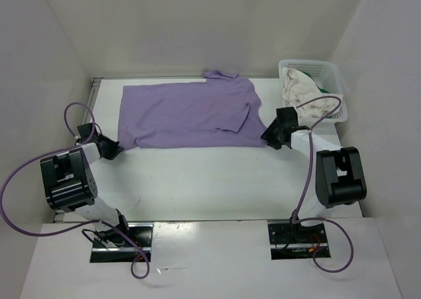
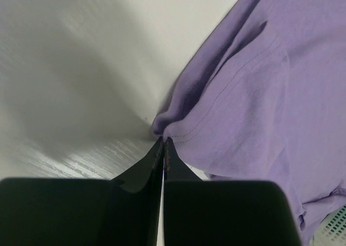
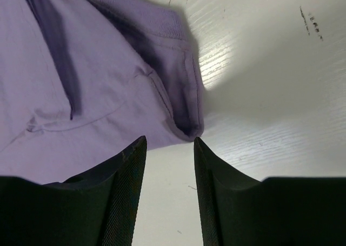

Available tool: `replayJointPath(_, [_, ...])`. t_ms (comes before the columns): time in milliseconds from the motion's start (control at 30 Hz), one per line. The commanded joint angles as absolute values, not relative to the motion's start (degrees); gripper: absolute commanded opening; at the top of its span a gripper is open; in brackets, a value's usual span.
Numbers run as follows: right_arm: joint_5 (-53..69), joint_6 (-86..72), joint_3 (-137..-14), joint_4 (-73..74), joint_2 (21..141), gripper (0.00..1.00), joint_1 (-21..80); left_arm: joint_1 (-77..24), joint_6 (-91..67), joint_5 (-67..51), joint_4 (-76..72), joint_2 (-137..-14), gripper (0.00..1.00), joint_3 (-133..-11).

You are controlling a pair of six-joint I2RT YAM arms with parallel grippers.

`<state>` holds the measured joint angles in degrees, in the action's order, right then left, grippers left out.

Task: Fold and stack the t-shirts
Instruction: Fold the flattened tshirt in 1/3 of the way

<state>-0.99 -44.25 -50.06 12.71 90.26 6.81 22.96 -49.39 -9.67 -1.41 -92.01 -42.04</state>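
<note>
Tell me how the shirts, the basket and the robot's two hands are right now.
Purple shirt: folded in half on the table.
Basket: upright, holding two shirts.
Cream shirt: crumpled in the basket.
Green shirt: in the basket, mostly hidden.
Left hand: shut, tips at the purple shirt's corner.
Right hand: open, at another corner.

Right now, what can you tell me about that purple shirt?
The lavender t-shirt is soft, plain cloth, lying folded in half on the white table, a sleeve folded onto its body toward the white basket. The left gripper is shut on its near left hem corner; the open right gripper faces its other near corner, not touching.
</note>
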Motion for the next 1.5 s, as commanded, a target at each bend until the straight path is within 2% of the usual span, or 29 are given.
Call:
replayJointPath(0, [-4.13, -45.44, -49.13, 9.05, 91.05, 0.46, 6.42, 23.72, -46.93, -9.67, -1.41, -92.72, 0.0, -44.21])
replayJointPath(267, [-4.75, -44.39, -51.42, 9.32, 95.53, 0.47, 5.37, 24.26, -45.88, -10.2, -0.88, -94.39, 0.0, -46.05])
replayJointPath(367, [-5.36, -44.38, -51.94, 9.32, 96.06, 0.43, 5.36, 24.26, -45.88, -10.8, -0.88, -94.39, 0.0, -46.05])
replayJointPath(533, [-6.5, -44.91, -52.47, 9.31, 97.56, 0.12, 5.36, 24.78, -44.83, -10.81, 0.17, -95.45, 0.0, -47.19])
replayJointPath(633, [-8.52, -44.91, -52.47, 11.76, 95.81, 0.04, 5.36, 25.39, -42.9, -9.23, 2.72, -94.75, 0.0, -47.81])
replayJointPath(767, [-10.46, -45.53, -51.07, 16.6, 92.99, 0.01, 4.83, 26.62, -41.75, -8.61, 5.18, -93.43, 0.0, -47.64])
replayJointPath(1100, [-3.0, -46.75, -39.91, 23.64, 78.15, 0.01, -0.26, 27.77, -39.55, -6.77, 13.61, -86.14, 0.0, -43.69])
replayJointPath(1267, [1.05, -52.46, -34.55, 26.01, 68.92, 0.05, -0.26, 27.77, -41.82, -2.46, 20.73, -77.88, 0.17, -40.35])
replayJointPath(1367, [1.05, -53.17, -34.02, 27.33, 66.36, 0.11, -0.26, 27.77, -43.06, -1.76, 21.88, -74.1, 0.25, -37.89])
replayJointPath(1400, [0.53, -53.17, -34.01, 27.33, 66.36, 0.15, -0.26, 27.77, -43.07, -1.76, 21.88, -73.31, 0.37, -37.88])
replayJointPath(1433, [0.53, -53.17, -34.01, 27.33, 65.4, 0.26, -0.26, 27.77, -43.59, -1.76, 22.67, -72.69, 0.45, -37.88])
replayJointPath(1467, [-0.17, -53.17, -34.54, 27.33, 64.35, 0.32, -0.26, 27.77, -43.59, -1.76, 22.68, -72.69, 0.57, -37.88])
